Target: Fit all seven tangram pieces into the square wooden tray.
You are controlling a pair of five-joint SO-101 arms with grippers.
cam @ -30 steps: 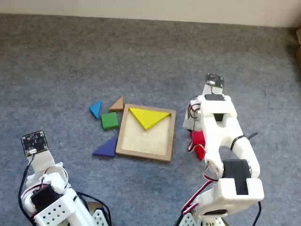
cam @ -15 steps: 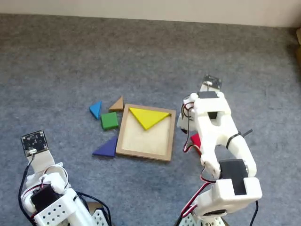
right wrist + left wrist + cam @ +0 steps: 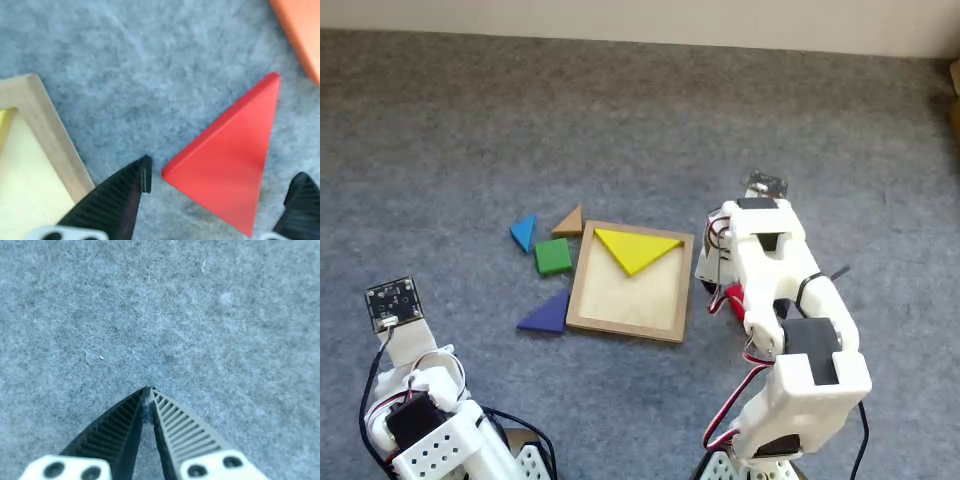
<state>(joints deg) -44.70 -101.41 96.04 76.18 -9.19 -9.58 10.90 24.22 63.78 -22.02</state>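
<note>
The square wooden tray (image 3: 625,328) lies mid-table with a yellow triangle (image 3: 636,248) in its far part. To its left lie a small blue triangle (image 3: 524,232), a tan triangle (image 3: 569,222), a green square (image 3: 553,256) and a dark blue triangle (image 3: 548,314). A red triangle (image 3: 227,170) lies on the carpet just right of the tray's rim (image 3: 47,130). My right gripper (image 3: 222,181) is open, one finger on each side of it. The right arm (image 3: 770,260) hides most of the red triangle (image 3: 734,297). My left gripper (image 3: 150,390) is shut over bare carpet.
An orange piece (image 3: 300,30) lies beyond the red triangle. The left arm (image 3: 410,400) stays at the near left corner, well away from the pieces. Grey carpet covers the whole table, with open room at the far side.
The right arm has shifted a little toward the tray and come down over the red triangle, covering more of it. The left arm and the other pieces have not moved.
</note>
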